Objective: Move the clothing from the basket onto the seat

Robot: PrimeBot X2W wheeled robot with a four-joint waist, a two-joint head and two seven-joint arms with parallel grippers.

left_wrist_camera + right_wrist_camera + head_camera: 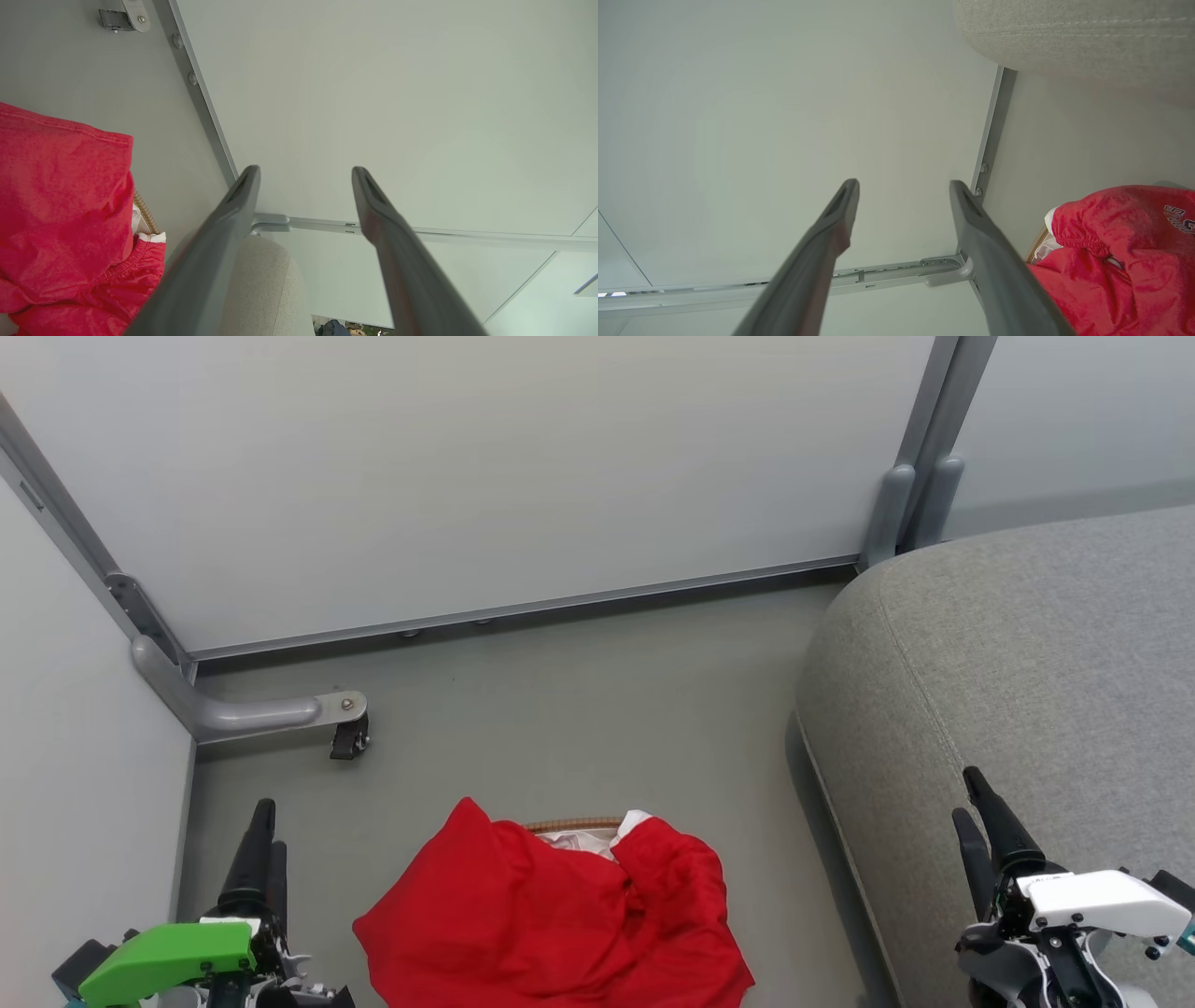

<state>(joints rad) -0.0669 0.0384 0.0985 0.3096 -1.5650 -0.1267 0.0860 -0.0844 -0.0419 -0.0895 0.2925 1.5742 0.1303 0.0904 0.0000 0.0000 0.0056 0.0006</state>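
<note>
Nothing appears moved yet; the red clothing (551, 915) lies heaped over the basket (574, 824), hiding all but a strip of its brown woven rim and a bit of white liner; the basket stands on the floor (579, 709) between the two arms. The grey seat (1027, 644), to the robot's right, carries no garment on the part in view, so the whole job seems left to do. The left gripper (271, 826) hangs beside the heap, jaws spread and empty; the right gripper (964, 793) sits over the seat's edge, jaws likewise spread, holding nothing. Pale partition panels (513, 476) stand behind; a grey support foot with a caster (347, 737) rests well apart from the basket; nothing seems to block the way to the seat.
</note>
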